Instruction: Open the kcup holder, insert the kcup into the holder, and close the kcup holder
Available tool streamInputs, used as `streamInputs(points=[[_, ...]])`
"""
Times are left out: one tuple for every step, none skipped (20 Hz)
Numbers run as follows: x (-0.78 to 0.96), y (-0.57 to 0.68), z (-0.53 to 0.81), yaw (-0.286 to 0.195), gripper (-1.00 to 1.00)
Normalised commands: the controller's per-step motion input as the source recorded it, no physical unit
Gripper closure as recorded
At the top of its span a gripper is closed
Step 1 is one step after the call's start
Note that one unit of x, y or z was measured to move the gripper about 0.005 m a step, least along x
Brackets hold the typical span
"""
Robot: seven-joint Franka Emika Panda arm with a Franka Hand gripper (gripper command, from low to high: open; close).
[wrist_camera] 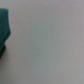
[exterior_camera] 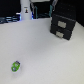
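Nothing begun: holder shut, pod lying loose on the counter.

The black boxy kcup holder with two rectangular front panels sits closed at the far side on the exterior view's right; the small bright green kcup lies well apart from it, near the front on that view's left, on the pale counter. Opening, inserting and closing all remain. The white arm stands at the back; its pincer's opening cannot be told, and a teal shape edges the blurred wrist view.
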Motion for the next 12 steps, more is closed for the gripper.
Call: streamInputs(points=[[-0.12,0.43,0.14,-0.135,-1.00],[-0.20,0.48,0.13,-0.146,-1.00],[-0.22,0.48,0.12,-0.154,-1.00],[-0.28,0.50,0.11,-0.180,-1.00],[-0.27,0.49,0.09,-0.182,-1.00],[-0.28,0.51,0.03,-0.199,-1.00],[-0.29,0.53,0.00,-0.220,-1.00],[-0.30,0.54,0.00,-0.230,-1.00],[-0.29,0.55,0.01,-0.231,-1.00],[-0.30,0.55,0.01,-0.230,-1.00],[-0.30,0.55,0.01,-0.231,-1.00],[-0.29,0.55,0.01,-0.230,-1.00]])
